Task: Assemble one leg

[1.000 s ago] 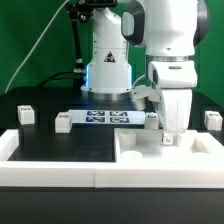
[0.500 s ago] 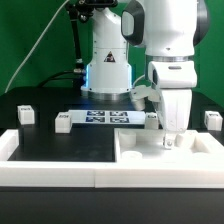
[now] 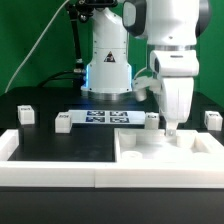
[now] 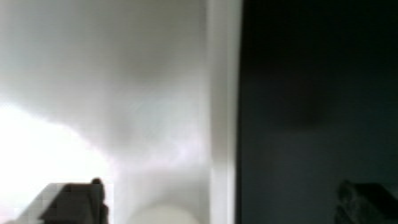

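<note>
My gripper (image 3: 173, 130) hangs fingers down over the far part of the wide white panel (image 3: 135, 152) at the exterior view's right. In the wrist view its two dark fingertips (image 4: 75, 202) stand far apart, so my gripper (image 4: 219, 204) is open and holds nothing. Under it lie the blurred white panel surface (image 4: 125, 100) and the dark table (image 4: 320, 100). Small white legs with tags stand on the table: one (image 3: 152, 119) just behind the panel beside the gripper, one (image 3: 63, 122) left of the marker board, one (image 3: 26, 114) at the far left.
The marker board (image 3: 105, 118) lies in front of the robot base (image 3: 106, 70). Another small leg (image 3: 211, 119) stands at the far right. A long white rail (image 3: 50, 170) runs along the front edge.
The arm has risen a little; the fingers now sit a bit higher over the panel.
</note>
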Robot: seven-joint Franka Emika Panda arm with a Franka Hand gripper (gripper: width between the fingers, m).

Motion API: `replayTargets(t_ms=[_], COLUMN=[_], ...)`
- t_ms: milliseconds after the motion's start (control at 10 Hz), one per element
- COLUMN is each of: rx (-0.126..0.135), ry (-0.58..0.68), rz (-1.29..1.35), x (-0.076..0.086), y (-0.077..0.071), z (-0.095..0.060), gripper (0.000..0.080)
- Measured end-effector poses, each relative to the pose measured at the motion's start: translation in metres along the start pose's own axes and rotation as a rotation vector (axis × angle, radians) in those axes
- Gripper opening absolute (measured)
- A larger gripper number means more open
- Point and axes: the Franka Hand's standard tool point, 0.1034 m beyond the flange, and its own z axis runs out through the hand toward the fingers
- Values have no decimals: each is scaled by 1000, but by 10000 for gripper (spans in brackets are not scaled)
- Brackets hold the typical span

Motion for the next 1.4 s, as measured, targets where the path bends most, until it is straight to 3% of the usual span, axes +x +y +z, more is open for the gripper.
replayTargets(t_ms=[200, 300, 400, 700, 1000, 1100, 1400], rx=[-8, -11, -5, -5, -13, -26, -15], ry=[-19, -21, -23, -22, -13, 6, 28], rz=[70, 103, 146, 207, 485, 666, 1072], x=[3, 4, 6, 5, 8, 16, 45], y=[-12, -22, -29, -28, -29, -38, -52], z=[-28, -33, -33, -32, -31, -28, -23], gripper=[649, 649, 649, 649, 649, 649, 649])
